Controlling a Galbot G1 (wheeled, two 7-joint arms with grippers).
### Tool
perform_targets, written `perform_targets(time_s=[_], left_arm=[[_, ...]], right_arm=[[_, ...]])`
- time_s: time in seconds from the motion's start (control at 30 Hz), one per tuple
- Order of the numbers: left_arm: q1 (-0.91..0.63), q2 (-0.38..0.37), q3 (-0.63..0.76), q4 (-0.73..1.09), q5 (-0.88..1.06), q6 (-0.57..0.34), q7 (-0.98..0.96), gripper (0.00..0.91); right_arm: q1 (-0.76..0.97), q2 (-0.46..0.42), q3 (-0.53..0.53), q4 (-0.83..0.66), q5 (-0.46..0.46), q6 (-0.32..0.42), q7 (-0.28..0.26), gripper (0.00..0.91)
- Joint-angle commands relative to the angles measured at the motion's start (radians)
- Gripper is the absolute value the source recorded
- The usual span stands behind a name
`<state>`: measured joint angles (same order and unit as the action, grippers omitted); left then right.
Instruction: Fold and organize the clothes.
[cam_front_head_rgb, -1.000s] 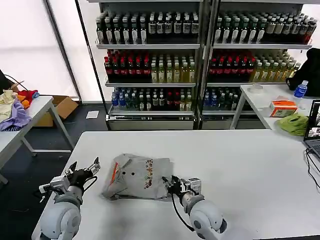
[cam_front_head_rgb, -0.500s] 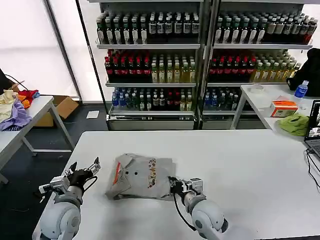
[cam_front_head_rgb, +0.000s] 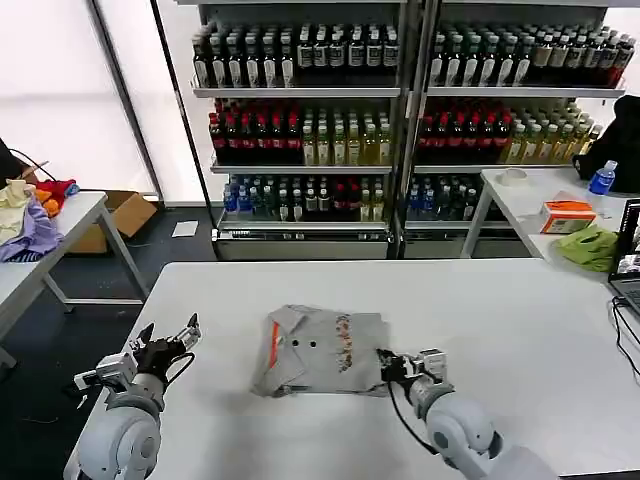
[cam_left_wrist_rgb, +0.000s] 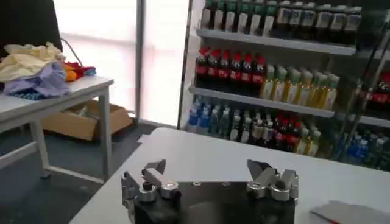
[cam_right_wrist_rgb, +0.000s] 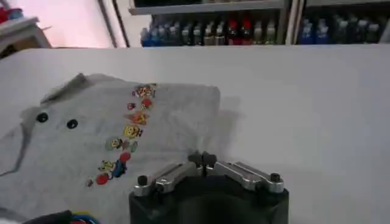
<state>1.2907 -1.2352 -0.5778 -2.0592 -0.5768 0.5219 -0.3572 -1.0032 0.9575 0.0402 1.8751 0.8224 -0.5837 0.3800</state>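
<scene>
Behind the white table (cam_front_head_rgb: 520, 330) stand tall shelves full of drink bottles (cam_front_head_rgb: 300, 140), and a side table with loose fabrics (cam_front_head_rgb: 30, 215) is at my left. On the white table, midway between the front and back edges and about in the middle, lies the folded grey T-shirt (cam_front_head_rgb: 320, 350), with its coloured print (cam_right_wrist_rgb: 125, 137) on top and an orange strip at the neck. My right gripper (cam_front_head_rgb: 402, 367) is low at the shirt's right edge, and in the right wrist view its fingers are pressed together at the hem, so I judge it is pinching the cloth, dragging or placing the folded shirt. My left gripper (cam_front_head_rgb: 165, 345) hangs spread open near the left edge of the table, well apart from the shirt, and holds nothing. I think the folding is mostly done and the organizing step is in hand. The next move calls for releasing the hem gently, so the fold does not open.
</scene>
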Motion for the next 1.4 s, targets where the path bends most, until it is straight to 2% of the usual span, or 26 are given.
perform_targets(time_s=[0.03,0.07,0.23,0.37,0.47,0.57,0.67,0.77,0.9,1.0,1.17,1.23,1.4], left_arm=[[0.003,-0.005,0.006,-0.023,0.001,0.002,0.000,0.907],[0.003,-0.006,0.007,-0.024,0.001,0.002,0.000,0.907],[0.005,-0.011,0.013,-0.022,0.007,0.003,-0.001,0.907],[0.002,-0.010,0.014,-0.015,0.009,0.003,-0.001,0.907],[0.002,-0.010,0.015,-0.010,0.010,0.003,-0.001,0.907],[0.005,-0.011,0.017,-0.008,0.012,0.002,-0.001,0.907],[0.006,-0.016,0.018,-0.008,0.013,0.002,-0.001,0.907],[0.011,-0.020,0.018,-0.011,0.017,0.002,-0.001,0.907],[0.021,-0.015,0.011,-0.011,0.016,0.000,0.000,0.907],[0.019,-0.015,0.013,-0.014,0.016,0.000,0.000,0.907],[0.020,-0.019,0.022,-0.012,0.022,0.000,0.000,0.907],[0.024,-0.019,0.024,-0.012,0.024,0.000,0.000,0.907],[0.032,-0.013,0.022,-0.011,0.024,0.000,0.001,0.907]], right_arm=[[0.076,-0.144,0.108,-0.158,-0.185,0.003,-0.141,0.312],[0.079,-0.146,0.108,-0.174,-0.215,0.004,-0.152,0.907],[0.072,-0.145,0.115,-0.198,-0.283,0.004,-0.151,0.907],[0.009,-0.141,0.146,-0.087,-0.247,0.002,-0.144,0.907],[-0.040,-0.138,0.143,-0.023,-0.273,0.003,-0.138,0.907],[-0.045,-0.109,0.155,0.017,-0.264,0.004,-0.100,0.907],[-0.022,-0.068,0.171,0.033,-0.267,0.005,-0.096,0.907],[-0.029,-0.061,0.155,0.045,-0.206,0.003,-0.089,0.907],[-0.092,-0.039,0.135,0.104,-0.041,0.002,-0.014,0.907],[-0.139,-0.026,0.141,0.149,0.024,0.003,0.051,0.705],[-0.189,-0.010,0.159,0.168,0.135,0.004,0.134,0.715],[-0.202,0.003,0.170,0.168,0.192,0.005,0.189,0.705],[-0.221,-0.015,0.198,0.178,0.221,0.006,0.204,0.705]])
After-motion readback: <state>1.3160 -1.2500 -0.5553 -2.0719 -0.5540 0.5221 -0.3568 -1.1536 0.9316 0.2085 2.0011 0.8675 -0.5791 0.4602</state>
